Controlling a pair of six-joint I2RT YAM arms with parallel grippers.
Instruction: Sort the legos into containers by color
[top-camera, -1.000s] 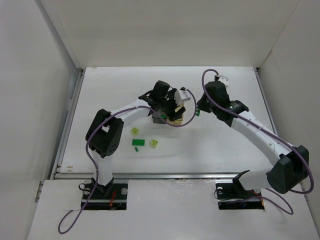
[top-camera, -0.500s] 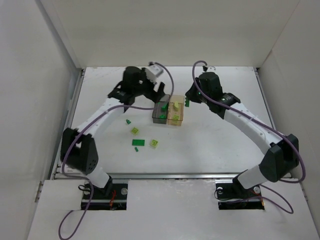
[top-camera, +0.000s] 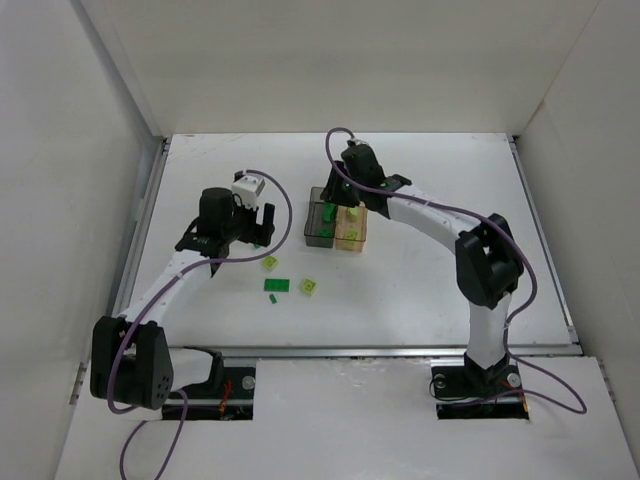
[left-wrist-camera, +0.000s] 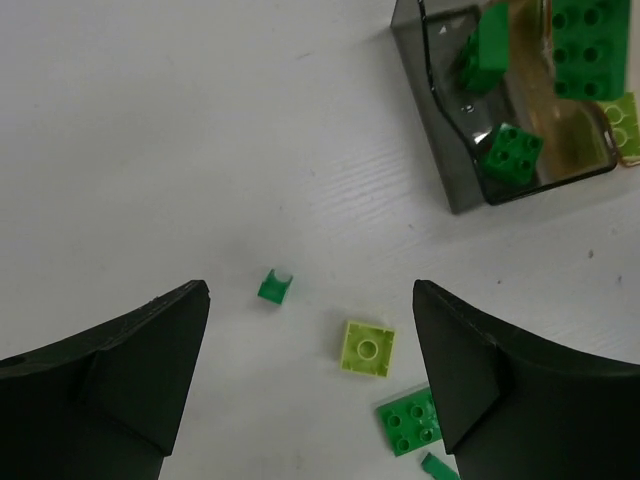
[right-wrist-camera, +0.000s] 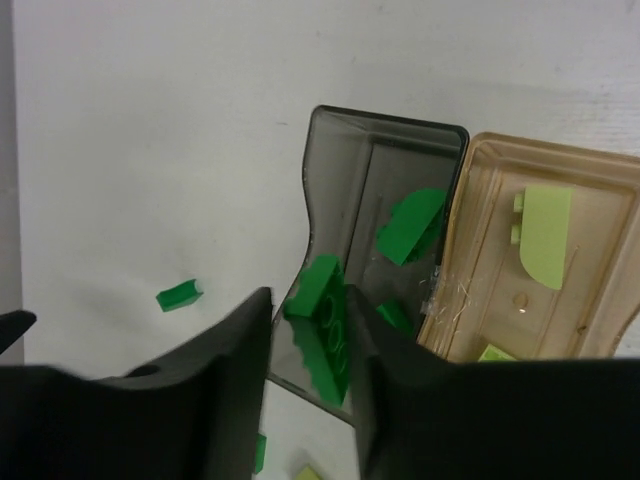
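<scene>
The containers stand joined mid-table: a smoky grey bin (top-camera: 318, 232) (right-wrist-camera: 330, 130) and a pale tan bin (top-camera: 352, 240) (right-wrist-camera: 590, 170). My right gripper (top-camera: 335, 203) (right-wrist-camera: 308, 295) hangs over the grey bin. A dark green lego (right-wrist-camera: 322, 310) leans on its right finger, with a gap to the left finger. Another dark green lego (right-wrist-camera: 412, 228) lies in the grey bin and a lime lego (right-wrist-camera: 545, 245) in the tan one. My left gripper (top-camera: 262, 222) (left-wrist-camera: 310, 300) is open and empty above loose legos: a lime one (left-wrist-camera: 367, 348), a dark green plate (left-wrist-camera: 412, 420) and a tiny dark green piece (left-wrist-camera: 274, 286).
A second lime lego (top-camera: 308, 287) lies on the table right of the dark green plate (top-camera: 276, 285). White walls close in the table at the back and on both sides. The right arm reaches across from the right, over the tan bin.
My left gripper swung from the bins to the left, over the loose legos. My right gripper carried the dark green lego left over the grey bin, and its jaws loosened.
</scene>
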